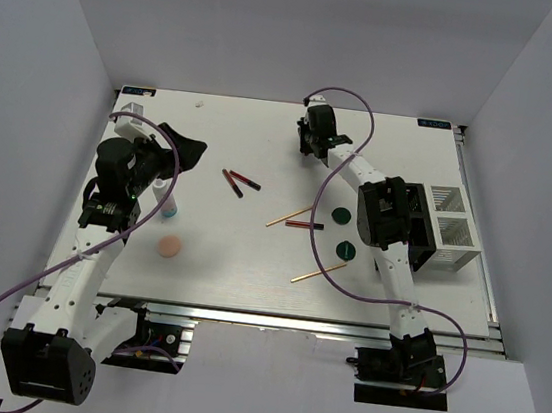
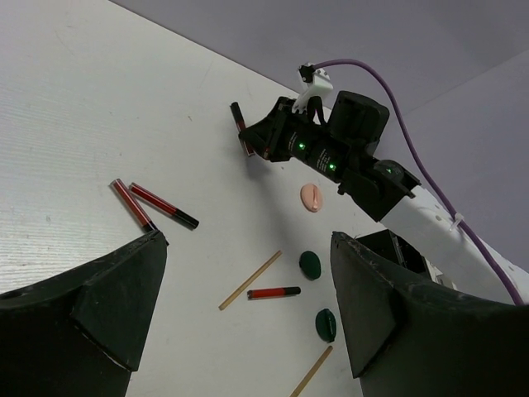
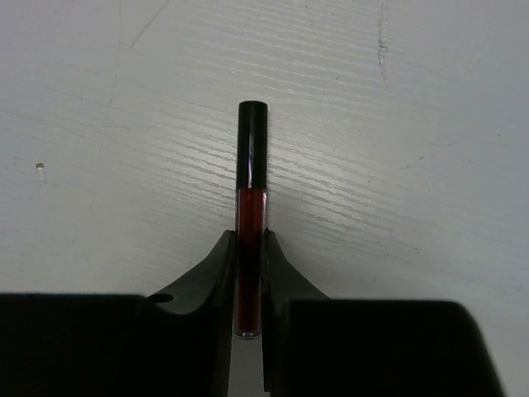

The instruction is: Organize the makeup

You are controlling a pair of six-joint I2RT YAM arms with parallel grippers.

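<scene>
My right gripper (image 1: pixel 310 142) is at the far middle of the table, shut on a dark red tube with a black cap (image 3: pixel 251 157), held just over the tabletop. It also shows in the left wrist view (image 2: pixel 241 128). My left gripper (image 1: pixel 184 150) is open and empty above the left side. Two dark red tubes (image 1: pixel 241 182) lie side by side at the centre. Another red tube (image 1: pixel 304 225), two tan sticks (image 1: pixel 288 216) (image 1: pixel 318 272) and two dark green discs (image 1: pixel 340 214) (image 1: pixel 347 249) lie centre right. A peach-pink disc (image 1: pixel 168 247) and a small white bottle (image 1: pixel 168 203) are near the left arm.
A black-and-white compartment box (image 1: pixel 447 228) stands at the right edge, beside the right arm's elbow. Purple cables loop over both arms. A second peach-pink disc (image 2: pixel 311 197) lies below the right arm in the left wrist view. Grey walls enclose the table.
</scene>
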